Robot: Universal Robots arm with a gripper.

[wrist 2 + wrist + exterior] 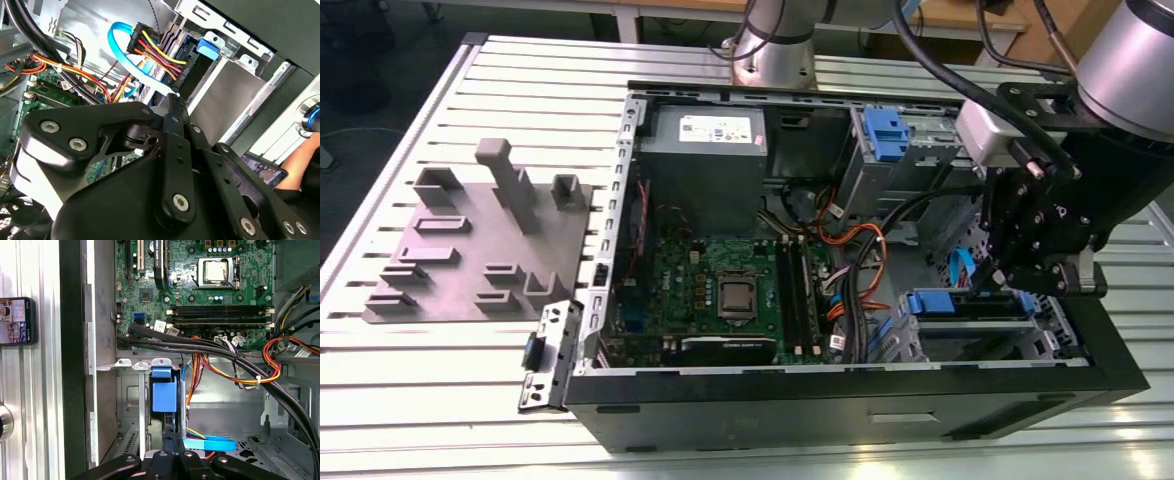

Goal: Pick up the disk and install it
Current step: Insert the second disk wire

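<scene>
The disk (958, 304) sits in the lower drive bay at the exterior view's right, inside the open computer case (854, 400). Its blue rail runs along the bay's top. In the first wrist view the disk (164, 394) shows edge-on in its slot, with a blue tab on top. My gripper (1023, 288) hangs just beside the bay. Its black fingers (173, 442) are pressed together with nothing between them, and the tips point at the disk's end. In the second wrist view the fingertips (172, 100) meet just below the disk's dark end (192, 62), where coloured power wires plug in.
A grey moulded plate with pegs (480, 240) lies outside the case on the slatted table. A second blue-railed carrier (883, 135) sits in the upper bay. Cable bundles (854, 265) cross between the motherboard (720, 290) and the bays. A phone (17, 320) and a person's hand (305, 150) are beside the case.
</scene>
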